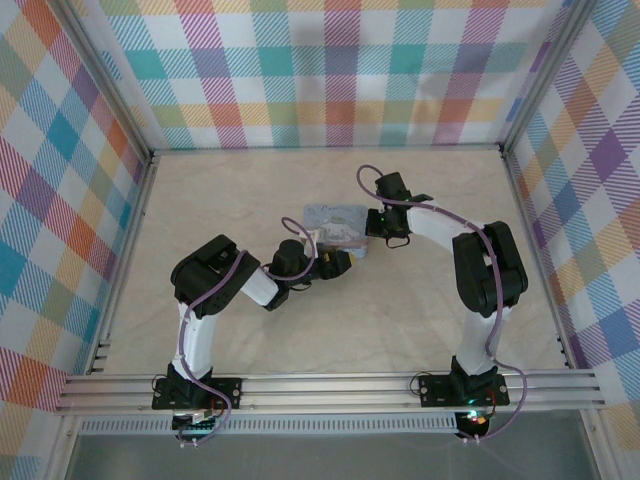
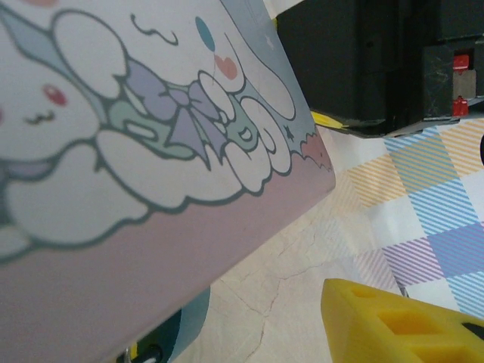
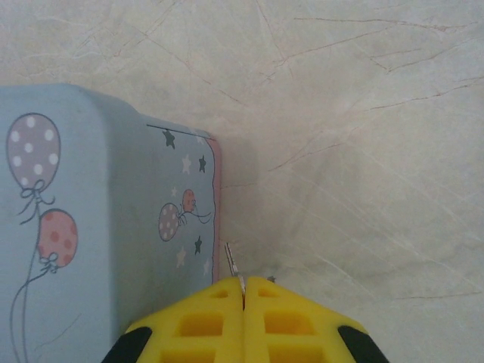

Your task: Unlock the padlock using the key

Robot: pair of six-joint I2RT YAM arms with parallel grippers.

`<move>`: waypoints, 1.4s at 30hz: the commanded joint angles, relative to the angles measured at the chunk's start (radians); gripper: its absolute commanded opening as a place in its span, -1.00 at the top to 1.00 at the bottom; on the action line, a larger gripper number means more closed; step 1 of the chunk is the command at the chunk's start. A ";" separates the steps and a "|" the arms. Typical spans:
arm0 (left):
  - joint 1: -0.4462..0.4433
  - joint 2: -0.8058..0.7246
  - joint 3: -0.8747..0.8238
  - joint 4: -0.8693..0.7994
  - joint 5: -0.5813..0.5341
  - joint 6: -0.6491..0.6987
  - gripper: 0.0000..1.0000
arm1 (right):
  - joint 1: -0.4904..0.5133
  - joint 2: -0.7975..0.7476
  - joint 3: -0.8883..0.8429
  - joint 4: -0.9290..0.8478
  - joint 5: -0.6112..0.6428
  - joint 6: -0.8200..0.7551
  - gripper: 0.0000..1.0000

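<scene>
While my right gripper [image 3: 243, 286] is closed on a thin metal sliver, probably the key [image 3: 231, 261], that sliver pokes out just beside the pink edge of the pastel box [image 3: 98, 227] on the table [image 3: 363, 113].

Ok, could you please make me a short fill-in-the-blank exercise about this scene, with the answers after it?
1. The right gripper is ___ on a thin metal piece.
2. Its fingers are ___ in colour.
3. Balloons and small ___ are printed on the box.
Answers: shut, yellow, stars.
</scene>
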 commanded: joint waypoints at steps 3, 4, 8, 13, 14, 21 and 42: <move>-0.005 0.007 -0.092 -0.069 -0.080 -0.014 -0.12 | 0.018 0.001 0.013 0.006 -0.019 0.017 1.00; -0.004 0.002 -0.106 -0.063 -0.086 -0.013 -0.10 | 0.017 0.003 0.015 0.005 -0.019 0.017 1.00; 0.005 -0.014 -0.146 -0.050 -0.102 -0.013 -0.02 | 0.018 0.010 0.023 0.006 -0.022 0.022 1.00; 0.011 -0.006 -0.135 -0.067 -0.094 -0.001 0.10 | 0.018 0.006 0.016 0.012 -0.033 0.027 1.00; 0.011 -0.003 -0.129 -0.071 -0.095 -0.002 0.13 | 0.018 0.004 0.013 0.013 -0.034 0.028 1.00; 0.019 0.016 -0.091 -0.104 -0.081 0.001 0.49 | 0.021 -0.006 -0.005 0.023 -0.036 0.033 1.00; -0.008 0.067 -0.002 -0.091 -0.025 -0.045 0.05 | 0.041 -0.013 -0.016 0.032 -0.043 0.040 1.00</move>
